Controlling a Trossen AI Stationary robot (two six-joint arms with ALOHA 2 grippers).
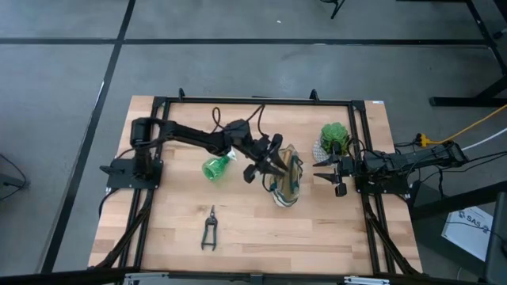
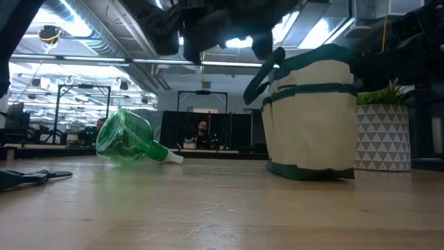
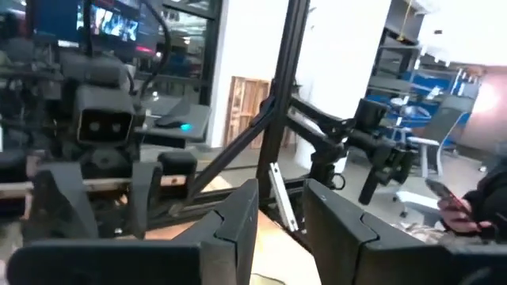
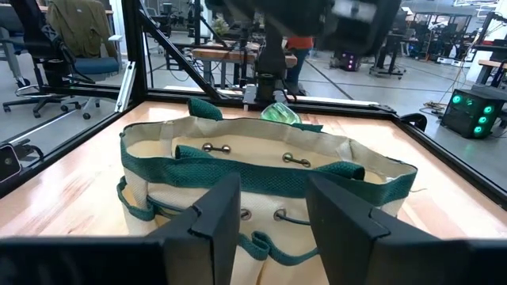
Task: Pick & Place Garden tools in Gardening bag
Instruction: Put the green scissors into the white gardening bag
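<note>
Hovering over the gardening bag (image 1: 287,180), the left gripper (image 1: 273,168) has fingers parted, empty. Only the high and low views show the pruning shears (image 1: 209,230); right gripper (image 1: 326,172) also gapes.

This is a big robot lab or workshop, not a home. A wooden table (image 1: 261,229) sits in the middle of the high view on a gray concrete floor (image 1: 63,71) marked with dark lines. A black metal frame (image 1: 253,101) runs around the table. Yellow and black cables (image 1: 475,127) trail off at the right edge. In the low view, bright strip lights (image 2: 76,17) and pipes hang from the ceiling at the upper left. The right wrist view shows rolling office chairs (image 4: 55,71) at the left and a box with green lights (image 4: 475,111) at the right. The left wrist view has a lit screen (image 3: 119,24) at the upper left.
</note>
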